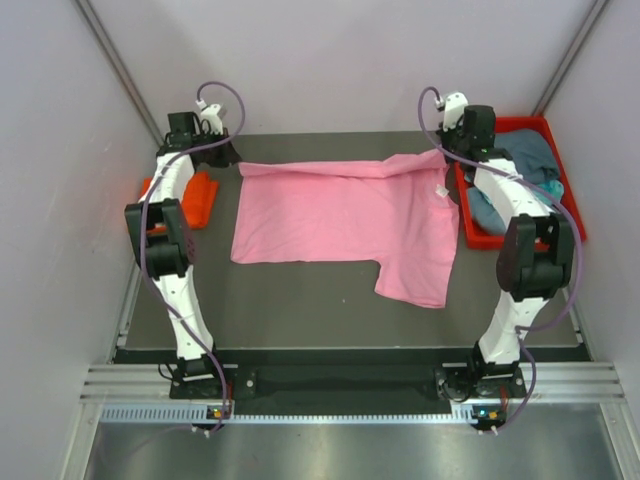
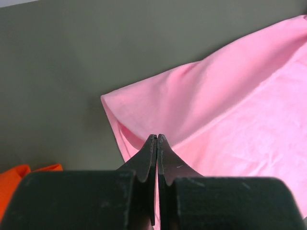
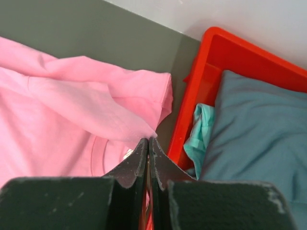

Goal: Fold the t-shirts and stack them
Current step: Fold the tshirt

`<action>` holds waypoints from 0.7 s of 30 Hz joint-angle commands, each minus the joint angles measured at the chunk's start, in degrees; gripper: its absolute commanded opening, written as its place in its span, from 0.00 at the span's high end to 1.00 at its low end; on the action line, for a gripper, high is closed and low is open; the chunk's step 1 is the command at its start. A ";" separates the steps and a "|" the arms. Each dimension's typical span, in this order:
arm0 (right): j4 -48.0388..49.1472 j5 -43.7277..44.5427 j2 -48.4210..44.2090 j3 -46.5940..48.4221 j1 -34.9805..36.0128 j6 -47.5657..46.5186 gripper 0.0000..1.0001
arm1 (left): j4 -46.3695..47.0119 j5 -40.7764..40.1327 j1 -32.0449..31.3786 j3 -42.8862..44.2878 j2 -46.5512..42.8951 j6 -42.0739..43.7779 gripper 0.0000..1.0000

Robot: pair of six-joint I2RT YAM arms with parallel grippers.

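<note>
Plainly soft and light, the orange t-shirt [image 1: 202,198] lies at nine o'clock and the pink t-shirt [image 1: 330,215] spreads mid-table. The left gripper [image 2: 157,136] pinches its ten o'clock corner and the right gripper [image 3: 147,140] its two o'clock corner, which I judge sound holds. A grey-blue t-shirt [image 3: 259,129] and a teal t-shirt [image 3: 204,129] fill the red tray [image 3: 194,96].

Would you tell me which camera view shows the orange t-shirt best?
The top external view: the orange t-shirt shows nearly whole there, left of the pink t-shirt, partly hidden by the left arm. The left wrist view catches only a corner at its lower left edge. The right wrist view shows none of it.
</note>
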 commanded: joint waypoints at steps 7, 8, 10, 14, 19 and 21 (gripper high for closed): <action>-1.14 -1.85 -5.85 -3.94 -0.06 0.88 1.00 | -4.91 2.46 0.88 -0.51 -3.61 3.29 1.00; -1.23 -1.94 -6.20 -4.29 -0.06 0.88 1.00 | -5.35 2.64 0.97 -0.51 -3.44 3.38 1.00; -1.50 -2.11 -6.56 -5.70 0.03 0.79 1.00 | -6.40 2.99 0.88 -0.78 -3.35 3.64 1.00; -1.50 -2.46 -7.44 -8.34 0.12 0.62 1.00 | -7.55 3.51 0.88 -2.35 -3.52 3.64 1.00; -1.93 -3.08 -7.70 -10.89 0.21 0.61 1.00 | -8.34 3.08 1.06 -5.69 -3.87 2.76 1.00; -2.02 -3.26 -7.79 -12.11 0.21 0.44 1.00 | -8.52 2.99 1.06 -6.66 -4.23 2.59 1.00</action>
